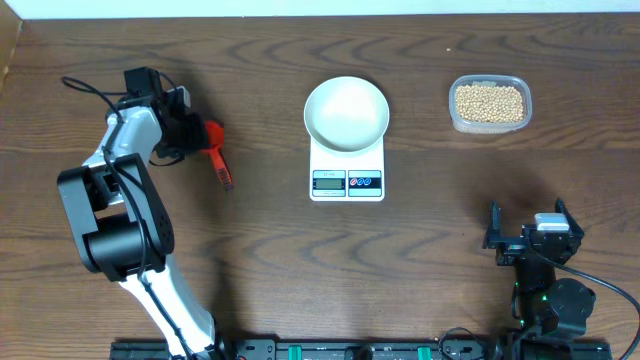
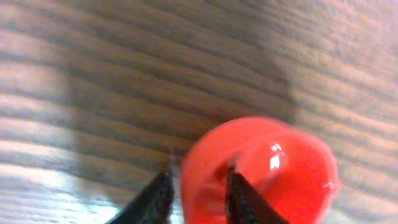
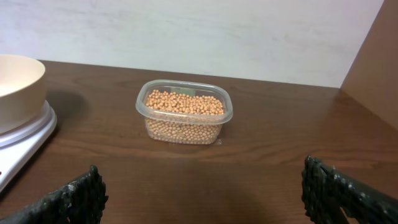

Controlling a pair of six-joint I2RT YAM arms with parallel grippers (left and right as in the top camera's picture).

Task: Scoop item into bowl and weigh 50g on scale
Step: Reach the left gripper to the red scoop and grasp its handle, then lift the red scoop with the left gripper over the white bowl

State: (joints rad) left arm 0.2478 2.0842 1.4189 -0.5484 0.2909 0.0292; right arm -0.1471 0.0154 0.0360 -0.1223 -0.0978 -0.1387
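Note:
The white bowl (image 1: pixel 346 112) sits on the white scale (image 1: pixel 347 181) at mid-table. Beige beans (image 1: pixel 489 102) fill a clear tub at the back right. In the right wrist view, beans (image 3: pixel 184 102) lie straight ahead, with the bowl (image 3: pixel 15 81) and scale (image 3: pixel 25 140) at the left edge. A red scoop (image 1: pixel 213 135) with a dark-tipped handle lies at the left. My left gripper (image 1: pixel 195 135) is down on it. In the left wrist view, that gripper (image 2: pixel 200 196) has its jaws closing around the rim of the scoop (image 2: pixel 280 174). My right gripper (image 1: pixel 527 215) stands open and empty (image 3: pixel 205 193) near the front right.
The clear tub (image 3: pixel 183 127) stands on the brown wooden table (image 1: pixel 260 260). A pale wall rises behind the table's far edge (image 3: pixel 205 31). The left arm's white body (image 1: pixel 120 210) runs along the left side.

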